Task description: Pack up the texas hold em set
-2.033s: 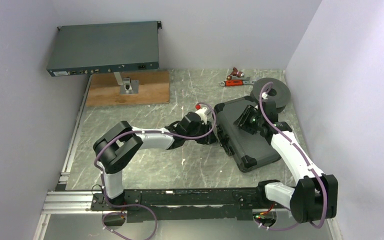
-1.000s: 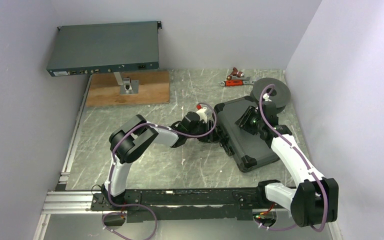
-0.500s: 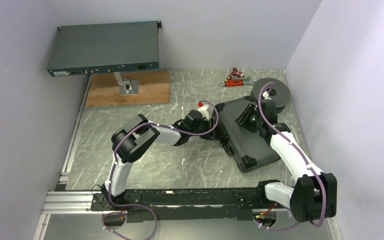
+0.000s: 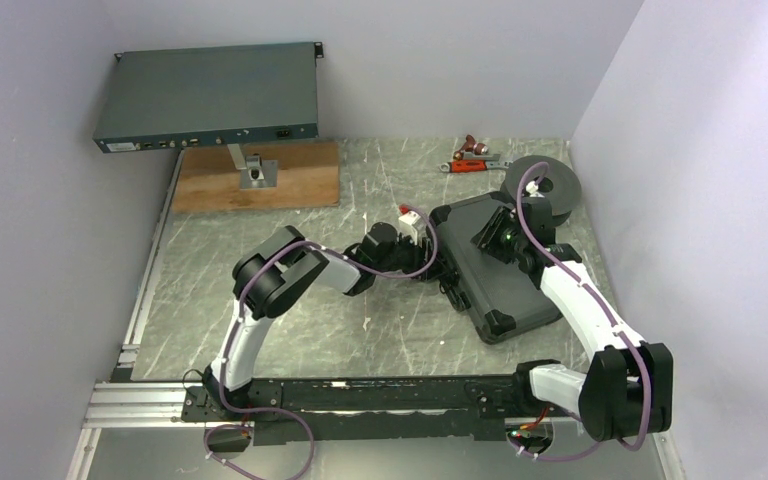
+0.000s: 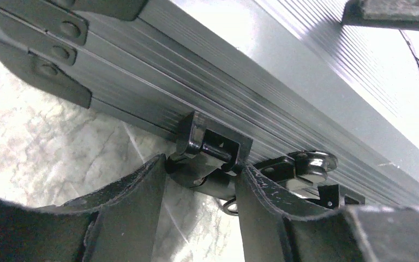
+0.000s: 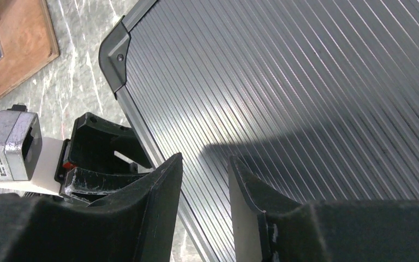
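- Table (image 4: 290, 330): marbled grey top; no chips, cards or dice lie loose in view.
- Grey-blue rack unit (image 4: 208, 105): stands on a post over a wooden board (image 4: 290, 185) at the far left; well apart from the work.
- Case (image 4: 490, 285): black, lies flat and closed on the right half of the table, angled to the table edge; its far corner is just beside a black spool (image 4: 560, 195); judged that the set is already inside, since none of it shows.
- Lid (image 6: 305, 82): ribbed, sits flush on the base along the front edge seen from the left wrist; no gap visible.
- Right gripper (image 6: 204, 161): over the lid near its left edge; fingers narrowly parted, nothing between them; contact with the lid cannot be told.
- Left gripper (image 5: 201, 166): low at the case's front edge; fingers flank a black fitting (image 5: 213, 143) and stand part open around it; latch or handle mount cannot be told.
- Step in hand (judgement): securing the closed case, the last part of packing.
- Next move (judgement): calls for the right gripper to hold the lid down while the left swings or presses the fitting home; the case may slide on the smooth top if pushed sideways.
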Tool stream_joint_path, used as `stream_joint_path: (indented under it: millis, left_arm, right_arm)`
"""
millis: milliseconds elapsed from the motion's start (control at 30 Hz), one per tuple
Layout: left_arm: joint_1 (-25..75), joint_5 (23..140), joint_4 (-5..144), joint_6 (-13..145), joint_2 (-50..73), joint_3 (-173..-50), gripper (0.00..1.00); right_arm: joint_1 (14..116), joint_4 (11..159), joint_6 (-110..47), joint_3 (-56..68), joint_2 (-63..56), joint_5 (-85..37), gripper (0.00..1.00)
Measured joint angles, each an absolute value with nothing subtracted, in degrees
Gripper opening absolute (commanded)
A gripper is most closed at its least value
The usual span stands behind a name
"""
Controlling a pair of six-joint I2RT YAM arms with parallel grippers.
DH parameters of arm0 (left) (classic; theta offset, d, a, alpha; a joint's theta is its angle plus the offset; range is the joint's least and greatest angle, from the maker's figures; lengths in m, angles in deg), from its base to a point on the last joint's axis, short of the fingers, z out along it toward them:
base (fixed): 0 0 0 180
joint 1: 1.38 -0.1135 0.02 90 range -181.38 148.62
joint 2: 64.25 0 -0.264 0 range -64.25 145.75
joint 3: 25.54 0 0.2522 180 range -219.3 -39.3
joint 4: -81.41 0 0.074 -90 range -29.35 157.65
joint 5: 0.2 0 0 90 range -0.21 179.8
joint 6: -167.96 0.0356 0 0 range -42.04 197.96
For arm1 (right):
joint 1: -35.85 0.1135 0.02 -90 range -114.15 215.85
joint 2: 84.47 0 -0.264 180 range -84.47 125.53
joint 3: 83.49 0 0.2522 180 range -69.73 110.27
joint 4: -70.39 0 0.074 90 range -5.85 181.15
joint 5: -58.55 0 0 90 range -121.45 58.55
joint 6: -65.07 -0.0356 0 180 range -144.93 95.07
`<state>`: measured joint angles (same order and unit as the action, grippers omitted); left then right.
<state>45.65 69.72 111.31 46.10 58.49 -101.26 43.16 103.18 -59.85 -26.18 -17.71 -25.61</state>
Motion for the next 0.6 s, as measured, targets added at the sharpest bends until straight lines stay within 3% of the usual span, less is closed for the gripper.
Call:
stream_joint_path:
  millis: [200, 300, 500, 600]
  left_arm:
    - [44.67, 65.63, 116.44, 49.38, 60.48, -101.04, 0.27]
    - [44.64, 65.59, 116.0, 50.23, 60.42, -101.04, 0.2]
    - [44.51, 68.15, 104.95, 51.81, 55.48, -100.75, 0.21]
    - [43.97, 69.37, 96.73, 52.59, 50.78, -100.4, 0.26]
  right_arm:
    - [43.16, 102.76, -59.58, -26.16, -17.12, -25.56, 0.39]
    - [43.16, 102.52, -59.56, -26.18, -16.79, -25.52, 0.39]
    - [43.16, 101.82, -59.58, -26.44, -16.53, -25.28, 0.39]
    - [43.18, 101.28, -59.63, -26.95, -16.11, -25.1, 0.39]
